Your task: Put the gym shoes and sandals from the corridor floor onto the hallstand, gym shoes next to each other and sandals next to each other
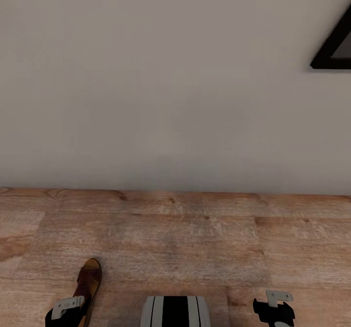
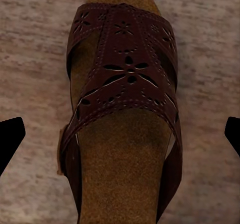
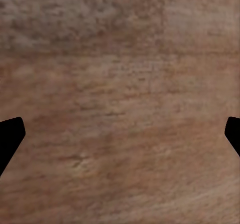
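One brown sandal lies on the corridor floor at the lower left of the head view, toe pointing toward the wall. My left gripper hangs over its heel end. In the left wrist view the sandal, with cut-out flower straps and a tan insole, lies directly below the open left gripper, well inside its wide-spread fingertips. My right gripper is at the lower right, open over bare planks. The gym shoes and the hallstand are out of view.
A plain pale wall meets the wood floor straight ahead. A dark picture frame hangs on it at the upper right. My trunk shows at the bottom centre.
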Tool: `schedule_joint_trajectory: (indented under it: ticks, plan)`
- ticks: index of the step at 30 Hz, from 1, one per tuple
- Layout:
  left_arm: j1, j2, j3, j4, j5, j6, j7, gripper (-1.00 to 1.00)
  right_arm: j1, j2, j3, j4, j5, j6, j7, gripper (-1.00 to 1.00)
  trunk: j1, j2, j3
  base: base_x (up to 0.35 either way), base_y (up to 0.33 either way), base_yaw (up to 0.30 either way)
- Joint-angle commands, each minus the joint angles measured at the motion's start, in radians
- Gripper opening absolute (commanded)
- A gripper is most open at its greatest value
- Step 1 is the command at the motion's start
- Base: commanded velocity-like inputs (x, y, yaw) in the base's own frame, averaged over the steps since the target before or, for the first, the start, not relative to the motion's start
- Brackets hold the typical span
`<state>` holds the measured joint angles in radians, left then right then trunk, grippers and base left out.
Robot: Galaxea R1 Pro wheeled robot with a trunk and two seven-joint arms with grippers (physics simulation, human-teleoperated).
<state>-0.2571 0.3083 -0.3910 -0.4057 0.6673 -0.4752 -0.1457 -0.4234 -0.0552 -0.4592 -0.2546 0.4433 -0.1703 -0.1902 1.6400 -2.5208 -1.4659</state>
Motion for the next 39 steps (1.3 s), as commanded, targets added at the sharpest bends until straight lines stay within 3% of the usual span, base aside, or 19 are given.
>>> schedule_joint_trajectory:
  ticks: [1, 39]
  plan:
    - [0.000, 0.000, 0.000, 0.000, 0.000, 0.000, 0.000, 1.00, 0.000, 0.000, 0.000, 0.000, 0.000, 0.000, 0.000, 1.00, 0.000, 0.000, 0.000, 0.058, 0.000, 0.000]
    - [0.000, 0.000, 0.001, 0.001, 0.000, 0.000, 0.000, 1.00, 0.000, 0.000, 0.000, 0.000, 0.000, 0.000, 0.000, 1.00, 0.000, 0.000, 0.000, 0.031, 0.000, 0.000]
